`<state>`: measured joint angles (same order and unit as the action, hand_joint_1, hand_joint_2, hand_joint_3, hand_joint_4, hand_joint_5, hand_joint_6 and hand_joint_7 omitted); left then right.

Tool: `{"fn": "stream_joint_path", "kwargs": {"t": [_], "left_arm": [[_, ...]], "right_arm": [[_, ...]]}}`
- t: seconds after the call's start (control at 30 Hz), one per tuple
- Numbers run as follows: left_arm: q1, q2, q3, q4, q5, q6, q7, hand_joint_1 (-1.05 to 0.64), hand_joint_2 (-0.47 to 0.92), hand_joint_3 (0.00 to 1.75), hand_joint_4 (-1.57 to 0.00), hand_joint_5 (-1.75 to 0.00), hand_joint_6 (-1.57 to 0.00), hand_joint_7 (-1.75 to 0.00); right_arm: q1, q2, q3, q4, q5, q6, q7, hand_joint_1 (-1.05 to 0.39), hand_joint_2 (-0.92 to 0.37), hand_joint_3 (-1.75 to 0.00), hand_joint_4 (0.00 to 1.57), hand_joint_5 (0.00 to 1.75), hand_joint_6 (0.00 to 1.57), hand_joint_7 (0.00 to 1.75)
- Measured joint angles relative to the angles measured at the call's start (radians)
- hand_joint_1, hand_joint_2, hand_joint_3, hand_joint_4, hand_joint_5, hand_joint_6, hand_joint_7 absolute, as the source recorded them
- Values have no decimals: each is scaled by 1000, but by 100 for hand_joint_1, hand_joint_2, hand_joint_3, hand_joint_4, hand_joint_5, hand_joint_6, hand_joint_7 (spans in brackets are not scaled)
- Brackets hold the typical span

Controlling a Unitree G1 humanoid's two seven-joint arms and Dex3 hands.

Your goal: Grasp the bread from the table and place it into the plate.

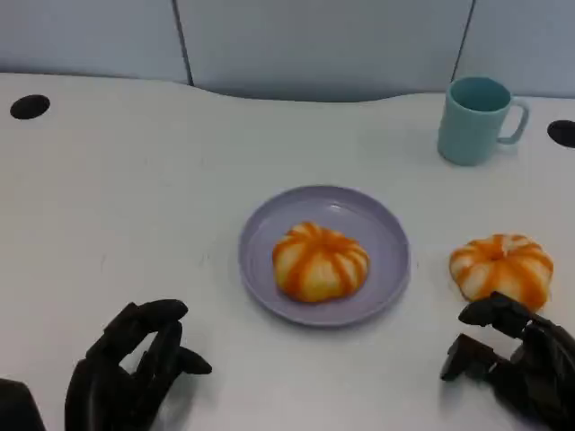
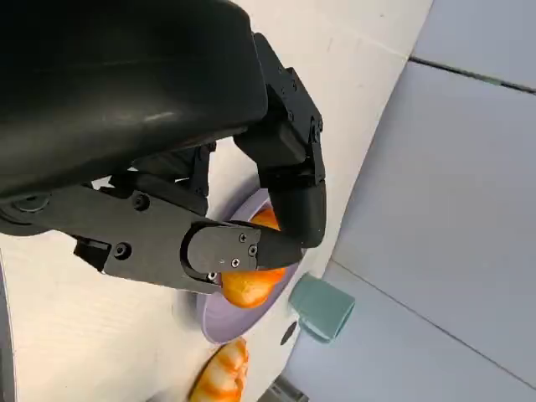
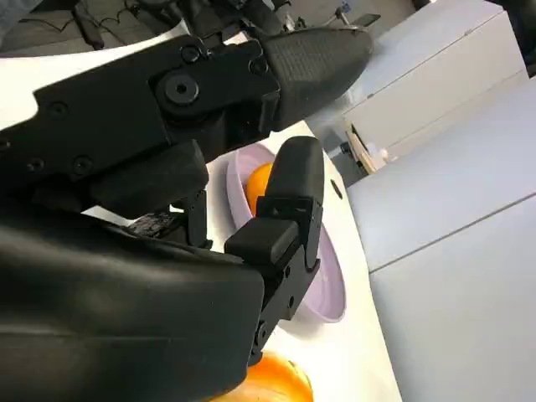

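Observation:
One orange-striped bread (image 1: 320,261) lies in the lavender plate (image 1: 384,224) at the middle of the table. A second bread (image 1: 501,268) of the same kind sits on the table to the plate's right. My right hand (image 1: 514,359) is just in front of this bread with its fingers apart and nothing in them; the fingertips (image 1: 490,312) nearly touch it. The right wrist view has this bread (image 3: 268,382) close under the hand and the plate (image 3: 322,280) beyond. At the lower left, my left hand (image 1: 135,370) holds nothing, its fingers loosely bent over the table.
A teal mug (image 1: 476,119) stands at the back right, well behind the loose bread. Two dark round holes (image 1: 30,106) (image 1: 563,133) mark the table's far corners. Grey panels rise behind the table's curved back edge.

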<state>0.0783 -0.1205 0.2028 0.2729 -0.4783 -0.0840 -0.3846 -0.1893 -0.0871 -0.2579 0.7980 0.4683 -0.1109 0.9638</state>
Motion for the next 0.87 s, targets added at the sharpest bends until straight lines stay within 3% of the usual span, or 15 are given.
{"fn": "stream_joint_path", "kwargs": {"t": [0.87], "left_arm": [[0, -1, 0, 1, 1, -9, 0, -33, 92, 30, -62, -165, -61, -113]], "right_arm": [[-5, 0, -1, 13, 0, -13, 5, -45, -92, -13, 64, 139, 67, 99]]}}
